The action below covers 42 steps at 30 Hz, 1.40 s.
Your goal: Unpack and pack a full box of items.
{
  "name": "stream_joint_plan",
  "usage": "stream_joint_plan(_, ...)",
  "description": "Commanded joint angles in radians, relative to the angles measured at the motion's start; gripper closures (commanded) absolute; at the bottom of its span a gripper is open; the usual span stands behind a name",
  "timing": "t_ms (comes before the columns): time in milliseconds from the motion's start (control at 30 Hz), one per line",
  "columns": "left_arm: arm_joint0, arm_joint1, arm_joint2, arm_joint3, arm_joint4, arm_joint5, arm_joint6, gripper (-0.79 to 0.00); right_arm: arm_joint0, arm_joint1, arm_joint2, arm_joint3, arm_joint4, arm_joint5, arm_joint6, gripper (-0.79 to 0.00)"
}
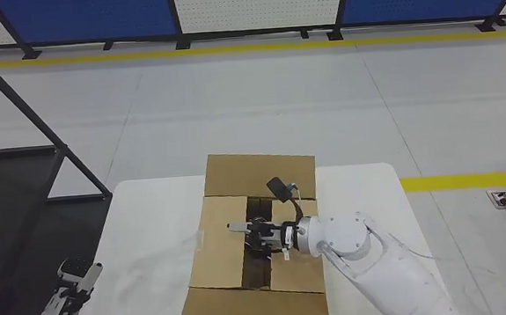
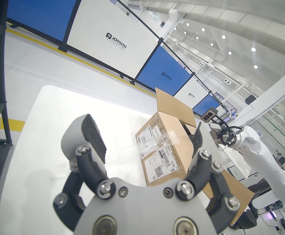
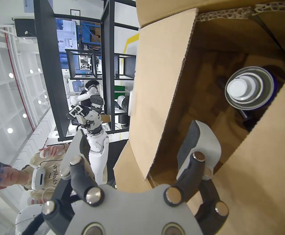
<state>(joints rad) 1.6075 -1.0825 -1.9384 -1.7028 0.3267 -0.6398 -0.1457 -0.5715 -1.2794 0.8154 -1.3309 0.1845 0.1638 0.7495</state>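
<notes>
Top camera's above the arms, tipped down over the table (image 1: pixel 145 253) and the open cardboard box (image 1: pixel 242 246), well back. Left wrist camera sits low off the table's near corner, looking across at the box's labelled side. Right wrist camera's close over the opening, peering in, so all three share that box.

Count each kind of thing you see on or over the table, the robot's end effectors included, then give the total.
Box: 1
Can: 1
End effectors: 2 (left end effector, right end effector)
Total: 4
</notes>
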Motion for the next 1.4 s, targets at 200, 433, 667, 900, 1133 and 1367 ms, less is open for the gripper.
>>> stream_joint_plan(200,0.005,-0.002,-0.001,0.008,-0.006,0.005,0.001,-0.785,0.034,-0.034,-0.039,0.031,0.065,-0.043,0.006,-0.785)
stream_joint_plan(433,0.013,-0.003,-0.010,0.014,-0.019,0.004,0.003,-0.785,0.062,-0.071,-0.062,0.039,0.134,-0.092,-0.056,-0.785)
stream_joint_plan(667,0.017,-0.005,-0.014,0.021,-0.026,0.002,0.007,-0.785,0.090,-0.107,-0.084,0.042,0.170,-0.118,-0.116,-0.785)
stream_joint_plan(900,0.018,-0.006,-0.014,0.022,-0.030,0.005,0.005,-0.785,0.104,-0.136,-0.101,0.044,0.192,-0.156,-0.143,-0.785)
stream_joint_plan(1133,0.019,-0.008,-0.014,0.018,-0.031,0.018,0.006,-0.785,0.128,-0.170,-0.146,0.066,0.212,-0.161,-0.149,-0.785)
stream_joint_plan(1367,0.027,-0.008,-0.021,0.017,-0.032,0.015,0.004,-0.785,0.128,-0.170,-0.146,0.066,0.212,-0.161,-0.149,-0.785)
